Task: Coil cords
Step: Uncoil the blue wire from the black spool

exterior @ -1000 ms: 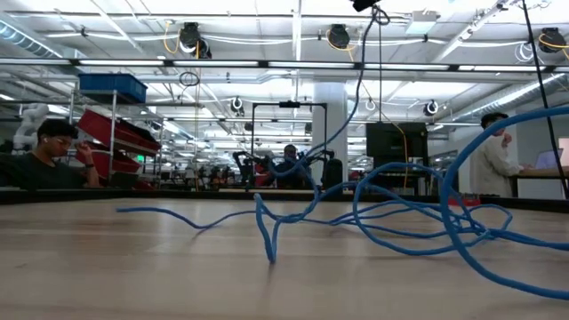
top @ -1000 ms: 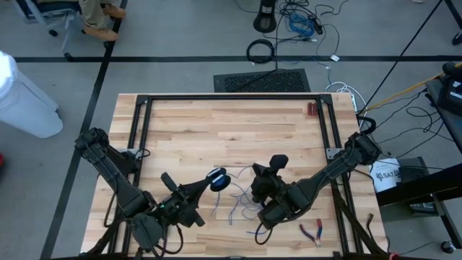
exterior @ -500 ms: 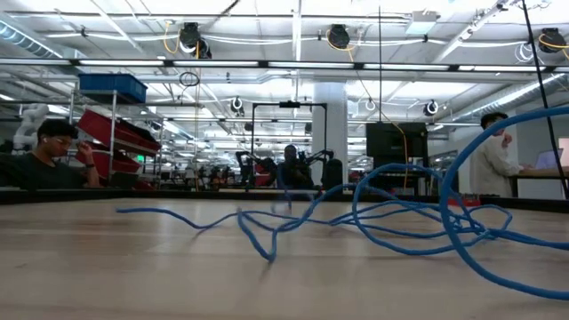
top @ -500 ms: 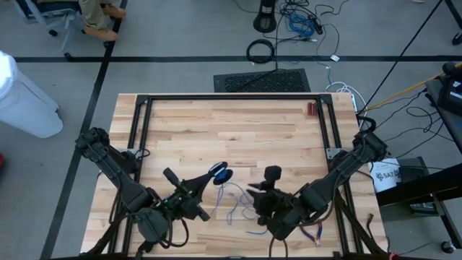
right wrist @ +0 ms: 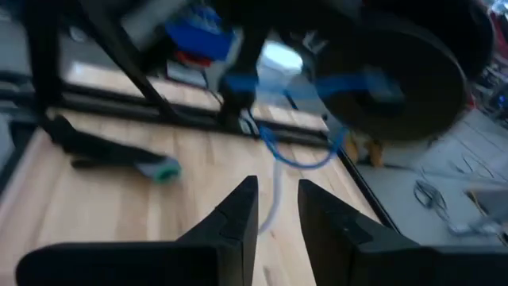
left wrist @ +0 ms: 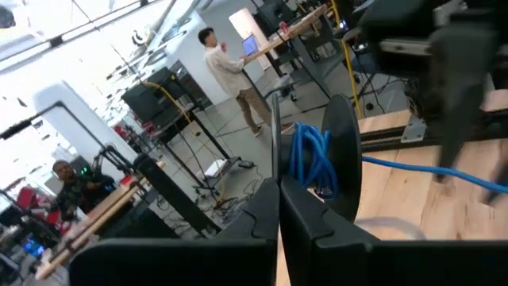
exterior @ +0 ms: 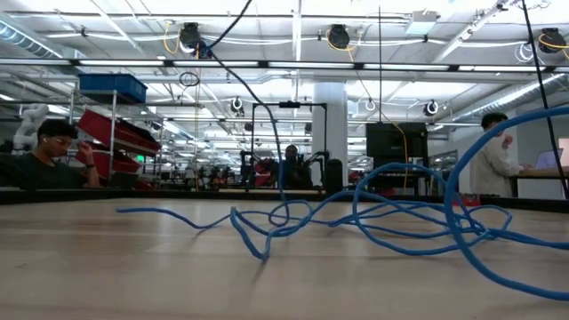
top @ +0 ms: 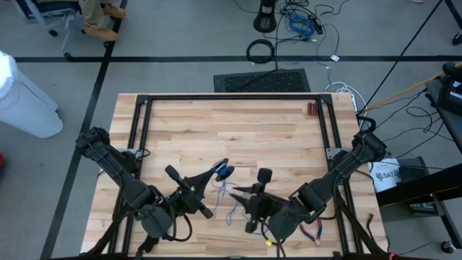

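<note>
The thin blue cord is partly wound on a small dark reel (top: 225, 172), which my left gripper (top: 216, 173) holds up over the table's middle. The wound turns (left wrist: 308, 155) show between the reel's dark discs. One strand (exterior: 258, 98) hangs from the reel down to the loose loops (top: 234, 198) lying on the wooden table (top: 216, 123). My right gripper (top: 240, 190) hovers just right of the reel and nearer the front edge. It is open with nothing between its fingers (right wrist: 238, 210) and points toward the reel (right wrist: 397, 71). My left gripper is shut on a thin dark plate of the reel (left wrist: 275, 147), seen edge-on and rising from between the fingertips. The fingers come at it about level. The reel is lifted clear of the table, and the cord trails down from it, slack.
Red-handled pliers (top: 312, 232) lie near the front right corner. A small red object (top: 312, 109) sits at the far right. A black metal frame (top: 144, 101) borders the table. A thick black cable ring (top: 260, 50) lies on the floor beyond. People sit and stand in the room behind.
My right gripper has let go of the cord and drawn back toward the near edge, tipping its fingers up toward level. The strand that rose to it has dropped onto the table. A strand now runs up to the reel, which my left gripper has rolled slightly.
</note>
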